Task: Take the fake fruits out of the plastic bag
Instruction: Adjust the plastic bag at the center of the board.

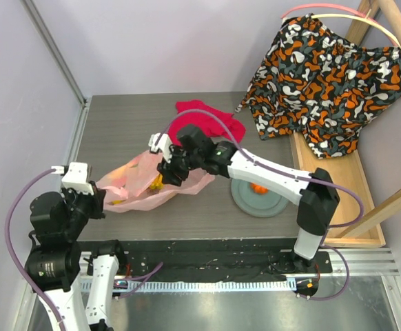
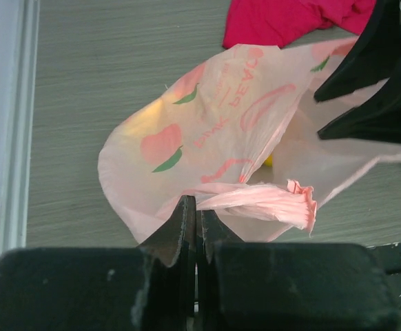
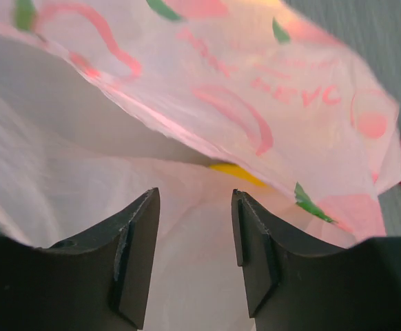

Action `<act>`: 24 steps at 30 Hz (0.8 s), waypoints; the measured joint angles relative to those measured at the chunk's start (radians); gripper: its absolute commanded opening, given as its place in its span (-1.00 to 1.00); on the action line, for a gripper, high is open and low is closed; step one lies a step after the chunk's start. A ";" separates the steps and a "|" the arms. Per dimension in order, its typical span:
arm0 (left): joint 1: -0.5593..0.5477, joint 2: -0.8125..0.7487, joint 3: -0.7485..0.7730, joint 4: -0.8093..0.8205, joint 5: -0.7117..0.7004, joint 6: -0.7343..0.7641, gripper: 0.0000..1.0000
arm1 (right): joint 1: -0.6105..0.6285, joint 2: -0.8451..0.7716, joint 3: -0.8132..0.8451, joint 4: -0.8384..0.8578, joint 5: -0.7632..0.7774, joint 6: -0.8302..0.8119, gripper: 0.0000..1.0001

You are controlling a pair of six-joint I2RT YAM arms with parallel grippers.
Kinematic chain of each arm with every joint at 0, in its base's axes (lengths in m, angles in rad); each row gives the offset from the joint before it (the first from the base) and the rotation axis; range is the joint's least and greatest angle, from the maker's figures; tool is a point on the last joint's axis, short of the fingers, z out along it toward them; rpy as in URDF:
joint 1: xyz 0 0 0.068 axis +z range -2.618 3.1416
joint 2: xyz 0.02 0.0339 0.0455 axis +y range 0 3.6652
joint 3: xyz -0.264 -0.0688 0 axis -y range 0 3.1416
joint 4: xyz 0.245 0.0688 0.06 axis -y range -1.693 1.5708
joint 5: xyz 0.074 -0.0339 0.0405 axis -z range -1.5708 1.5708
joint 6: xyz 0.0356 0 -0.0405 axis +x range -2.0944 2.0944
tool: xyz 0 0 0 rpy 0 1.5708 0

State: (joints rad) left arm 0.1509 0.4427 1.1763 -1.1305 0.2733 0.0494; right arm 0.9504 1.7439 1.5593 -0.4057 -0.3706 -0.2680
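The pale-pink plastic bag (image 1: 142,185) lies on the table's left half, with yellow and orange fruit showing through it (image 1: 155,183). My left gripper (image 1: 98,200) is shut on the bag's near-left edge; the left wrist view shows the bag (image 2: 214,131) and its twisted handle (image 2: 269,203) just past the closed jaws (image 2: 196,210). My right gripper (image 1: 169,169) is open, its fingers inside the bag's mouth. In the right wrist view, a yellow banana (image 3: 235,172) shows ahead between the bag's plastic layers (image 3: 255,89). An orange fruit (image 1: 258,187) lies on the grey-green plate (image 1: 245,201).
A red cloth (image 1: 211,118) lies behind the bag; it also shows in the left wrist view (image 2: 290,21). A patterned orange-black fabric (image 1: 324,83) drapes over a wooden rack at the right. A wall runs along the table's left edge.
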 measured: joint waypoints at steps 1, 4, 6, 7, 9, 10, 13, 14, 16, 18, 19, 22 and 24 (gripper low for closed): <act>0.000 0.003 -0.011 0.011 0.000 -0.021 -1.00 | 0.007 0.024 -0.010 0.002 0.024 0.001 0.05; 0.000 0.056 -0.021 0.068 0.001 -0.094 -1.00 | 0.008 0.021 -0.106 0.024 0.094 -0.003 0.04; 0.000 0.134 -0.014 0.130 0.009 -0.137 -1.00 | -0.019 0.011 -0.176 0.026 0.134 -0.007 0.01; 0.000 0.208 0.015 0.157 0.016 -0.164 -1.00 | -0.052 0.013 -0.189 0.007 0.151 -0.005 -0.02; 0.001 0.358 0.084 0.217 0.027 -0.214 -1.00 | -0.132 0.027 -0.175 -0.002 0.185 -0.003 -0.02; 0.001 0.463 0.156 0.240 0.043 -0.245 -1.00 | -0.183 0.040 -0.146 -0.006 0.208 -0.009 -0.02; 0.001 0.695 0.323 0.345 0.094 -0.315 -1.00 | -0.327 0.089 -0.030 0.032 0.296 -0.043 -0.01; 0.001 0.750 0.357 0.376 0.114 -0.338 -1.00 | -0.362 0.098 -0.001 0.050 0.321 -0.052 -0.02; -0.003 0.817 0.389 0.419 0.150 -0.378 -1.00 | -0.429 0.106 0.060 0.084 0.367 -0.071 -0.01; -0.008 0.839 0.419 0.423 0.195 -0.394 -1.00 | -0.474 0.104 0.113 0.103 0.396 -0.080 0.00; -0.011 0.840 0.436 0.426 0.217 -0.399 -1.00 | -0.487 0.097 0.129 0.115 0.404 -0.085 0.00; -0.014 0.795 0.444 0.445 0.267 -0.397 -1.00 | -0.496 0.043 0.128 0.113 0.403 -0.089 0.00; -0.011 0.724 0.400 0.450 0.282 -0.377 -1.00 | -0.481 -0.040 0.060 0.113 0.384 -0.085 0.00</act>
State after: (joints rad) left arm 0.1402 1.1667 1.5764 -0.6807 0.5556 -0.3275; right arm 0.4698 1.7035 1.6188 -0.2924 0.0132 -0.3531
